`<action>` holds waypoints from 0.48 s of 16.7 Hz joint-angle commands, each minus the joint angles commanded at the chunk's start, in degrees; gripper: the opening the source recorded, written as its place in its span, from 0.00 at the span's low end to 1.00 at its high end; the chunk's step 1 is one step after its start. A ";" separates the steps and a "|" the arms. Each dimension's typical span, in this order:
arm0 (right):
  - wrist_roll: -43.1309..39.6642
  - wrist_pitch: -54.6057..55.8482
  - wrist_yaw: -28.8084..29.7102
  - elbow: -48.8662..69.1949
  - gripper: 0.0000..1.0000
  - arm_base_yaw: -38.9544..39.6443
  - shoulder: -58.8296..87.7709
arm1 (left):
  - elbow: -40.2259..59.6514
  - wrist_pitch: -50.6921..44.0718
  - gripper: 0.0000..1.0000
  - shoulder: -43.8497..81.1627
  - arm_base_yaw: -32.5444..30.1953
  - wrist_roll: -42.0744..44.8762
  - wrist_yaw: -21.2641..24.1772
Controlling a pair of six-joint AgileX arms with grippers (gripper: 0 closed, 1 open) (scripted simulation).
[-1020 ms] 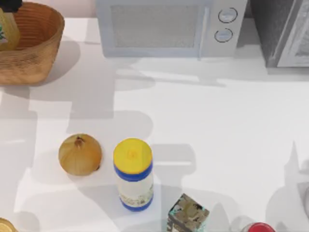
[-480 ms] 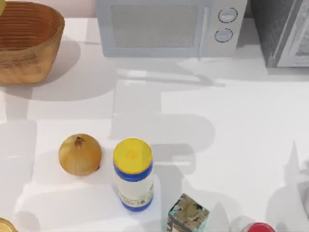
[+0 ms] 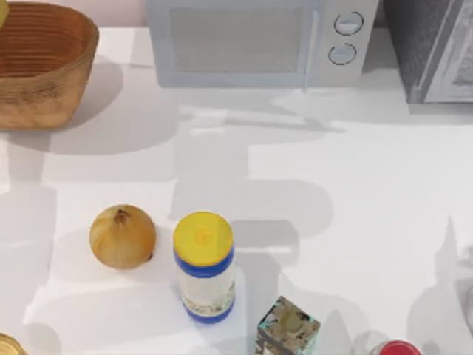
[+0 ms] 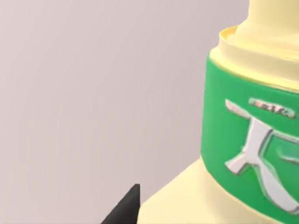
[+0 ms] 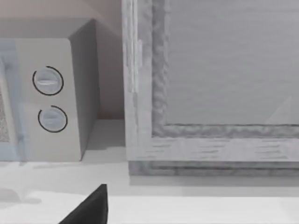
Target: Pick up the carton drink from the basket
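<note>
Carton drink (image 4: 252, 154) close against the left end effector's camera, off the bench (image 3: 355, 177).

Left wrist view: the cream-yellow body, green band and pale neck of the carton drink stand before a plain wall, with one dark fingertip (image 4: 127, 205) of the left end effector touching or just beside the carton's lower body; whether the fingers clamp it cannot be told. Top view: a sliver of yellow at the upper left corner, above the basket (image 3: 44, 96), which sits at the bench's far left. Onion (image 3: 122, 236), blue-banded jar (image 3: 204, 266) and small patterned box (image 3: 288, 327) stand near the front; a microwave (image 3: 259, 41) stands at the back. Right wrist view: a dark fingertip (image 5: 91, 207) faces the microwave dials and a grey cabinet (image 5: 210, 84); its opening cannot be told.
</note>
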 joint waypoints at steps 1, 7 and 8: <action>0.00 0.00 0.00 0.00 1.00 0.00 0.00 | -1.46 -0.69 0.00 -1.61 -0.07 -0.11 -0.14; 0.00 0.00 0.00 0.00 1.00 0.00 0.00 | -16.93 -6.95 0.00 -23.57 -1.35 -0.24 -1.78; 0.00 0.00 0.00 0.00 1.00 0.00 0.00 | -20.33 -8.28 0.00 -29.20 -1.63 -0.26 -2.15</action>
